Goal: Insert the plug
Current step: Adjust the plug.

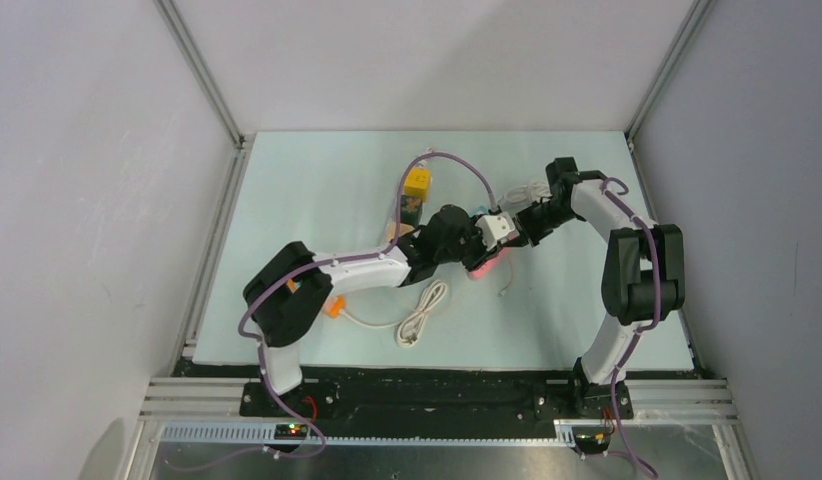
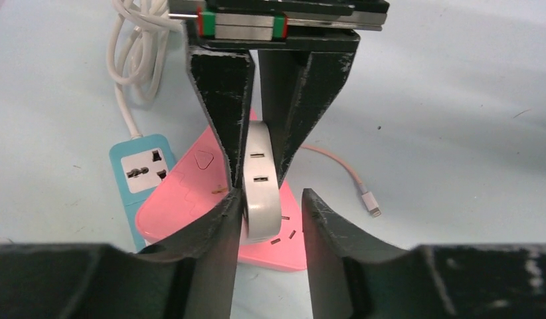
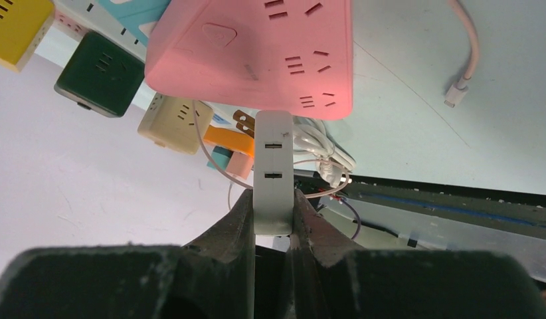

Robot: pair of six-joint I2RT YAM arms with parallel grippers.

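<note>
The white charger (image 3: 273, 156) is clamped in the right gripper (image 3: 273, 201), its far end held above the pink power strip (image 3: 250, 53). The left gripper (image 2: 271, 199) is held apart around that end.

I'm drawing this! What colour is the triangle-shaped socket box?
Pink; the socket box shows best in the right wrist view.

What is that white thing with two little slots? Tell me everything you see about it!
It is a white USB charger plug, smooth plastic with rounded corners and two USB slots on its narrow face. The right gripper is shut on its sides, holding its far end above the pink power strip. The left gripper straddles it, jaws partly open.
</note>
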